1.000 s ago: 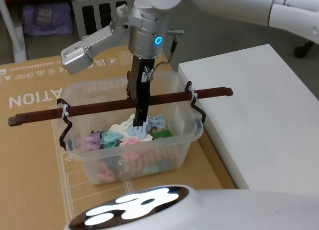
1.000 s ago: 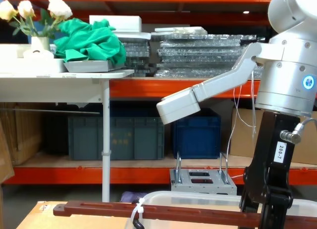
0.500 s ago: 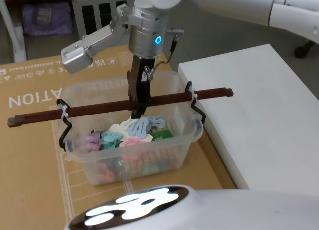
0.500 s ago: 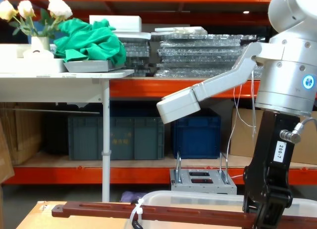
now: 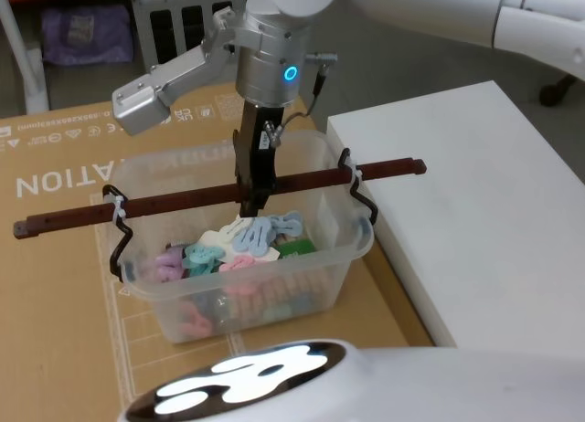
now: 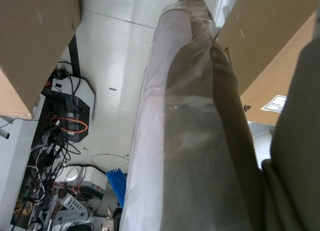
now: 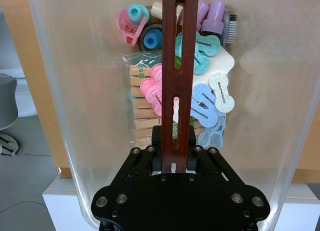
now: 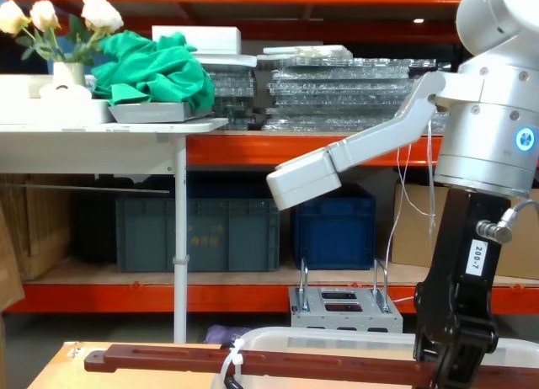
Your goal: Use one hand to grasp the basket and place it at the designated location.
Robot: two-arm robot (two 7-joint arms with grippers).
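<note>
A brown cardboard sheet [image 5: 55,285] is covering the tabletop, and a white platform [image 5: 475,212] is lying at 3 o'clock of it, probably serving as the drop spot. The basket [image 5: 146,171] is standing over the cardboard near its middle, just beside the platform's edge; whether it is resting on the sheet or hanging just clear of it I cannot tell. Its red-brown bar handle [image 5: 164,203] is spanning the rim from 9 to 3 o'clock, lashed on with white zip ties [image 5: 117,207]. The right gripper [image 5: 252,201] is reaching down from 12 o'clock, jaws pinching the bar near its midpoint, likely so the load is hanging balanced from one hand. The left arm is hanging idle away from the work. Coloured clips [image 5: 265,230] are lying loose in the bottom, so any tilt is risking a shift
</note>
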